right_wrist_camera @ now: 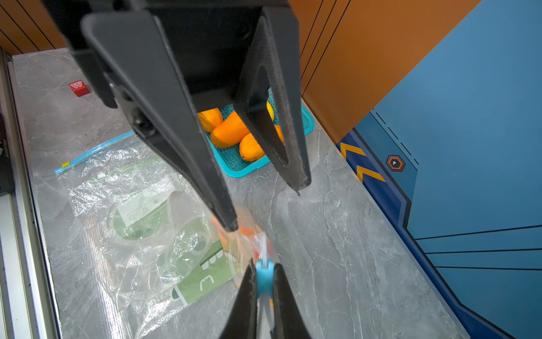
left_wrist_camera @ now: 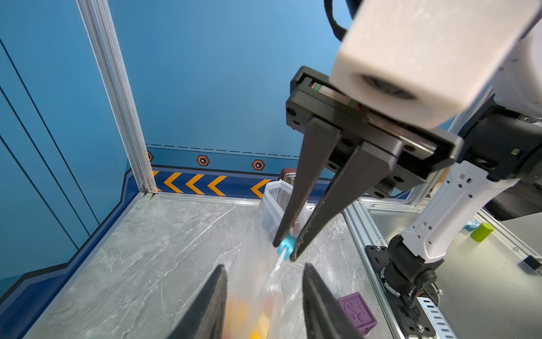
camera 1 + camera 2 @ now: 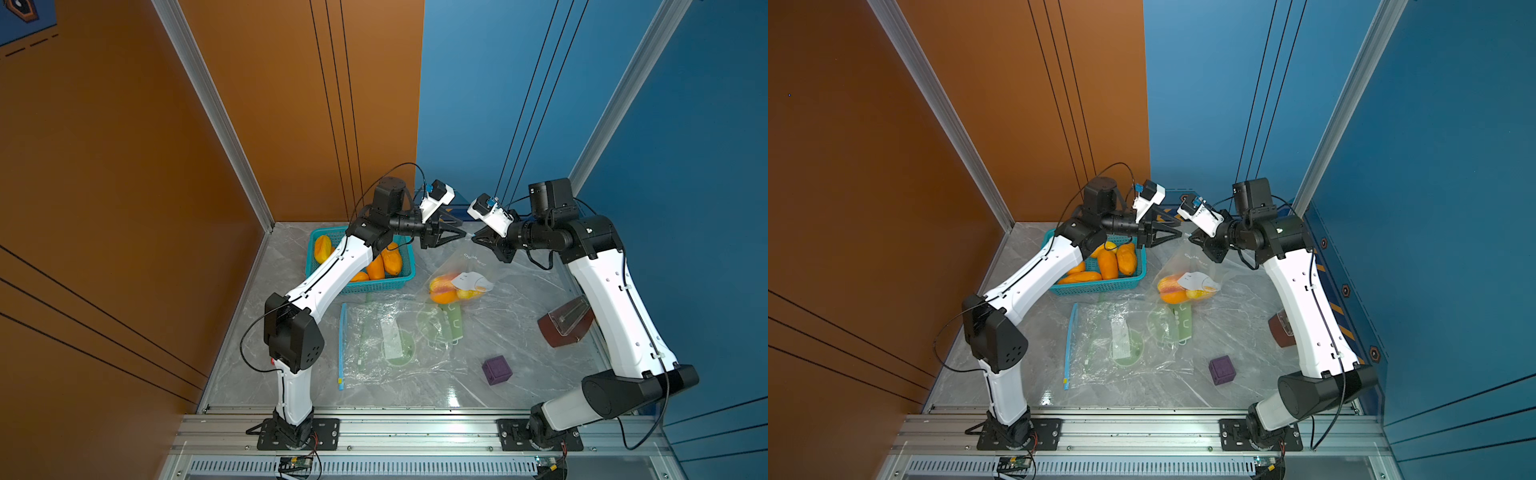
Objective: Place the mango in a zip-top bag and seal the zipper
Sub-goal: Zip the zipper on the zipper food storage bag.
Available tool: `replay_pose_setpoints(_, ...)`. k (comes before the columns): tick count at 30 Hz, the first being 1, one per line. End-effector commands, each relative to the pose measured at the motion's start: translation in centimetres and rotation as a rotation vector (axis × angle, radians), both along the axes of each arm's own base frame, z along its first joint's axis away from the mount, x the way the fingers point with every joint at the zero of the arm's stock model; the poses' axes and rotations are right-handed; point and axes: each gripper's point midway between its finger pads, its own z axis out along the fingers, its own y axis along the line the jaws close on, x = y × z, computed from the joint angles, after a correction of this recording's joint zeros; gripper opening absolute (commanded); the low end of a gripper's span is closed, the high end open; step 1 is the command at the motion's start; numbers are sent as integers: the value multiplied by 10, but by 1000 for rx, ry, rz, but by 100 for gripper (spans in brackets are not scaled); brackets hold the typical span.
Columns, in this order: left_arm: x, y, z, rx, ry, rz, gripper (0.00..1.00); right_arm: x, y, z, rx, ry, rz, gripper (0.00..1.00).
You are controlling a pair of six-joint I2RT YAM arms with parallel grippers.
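A clear zip-top bag [image 3: 465, 270] hangs at the back of the table with orange-red and yellow mangoes inside, its lower end resting on the table. My right gripper [image 1: 265, 264] is shut on the bag's blue zipper slider [image 1: 264, 278], also seen in the left wrist view as the slider [image 2: 286, 245]. My left gripper [image 2: 264, 267] is open, fingers apart on either side of the bag's top edge without pinching it. In both top views the left gripper [image 3: 462, 232] and right gripper [image 3: 474, 237] nearly meet tip to tip above the bag [image 3: 1187, 274].
A teal basket [image 3: 374, 286] holding several mangoes [image 3: 390, 259] stands at the back left under my left arm. Empty printed bags [image 3: 395, 336] lie flat mid-table. A purple cube [image 3: 496, 370] and a brown container [image 3: 565, 322] sit to the right. A red block [image 1: 78, 87] lies farther off.
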Motion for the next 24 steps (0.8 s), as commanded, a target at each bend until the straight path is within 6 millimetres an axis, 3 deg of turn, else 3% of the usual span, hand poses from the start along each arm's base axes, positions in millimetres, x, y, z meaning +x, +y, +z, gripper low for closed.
replay_pose_setpoints(1,-10,-3,-1,-11,18,-76,49,-11,-1,1,1,12,12,0)
replay_pose_setpoints(17,-6,-20,-14,-3,66,-101,45,-12,6,-3,-4,20,28,0)
replay_pose_setpoints(21,-5,-21,-14,-3,70,-105,40,-12,6,-3,-6,20,30,0)
replay_pose_setpoints(24,-6,-22,-13,-4,70,-107,31,-11,6,-4,-9,21,29,0)
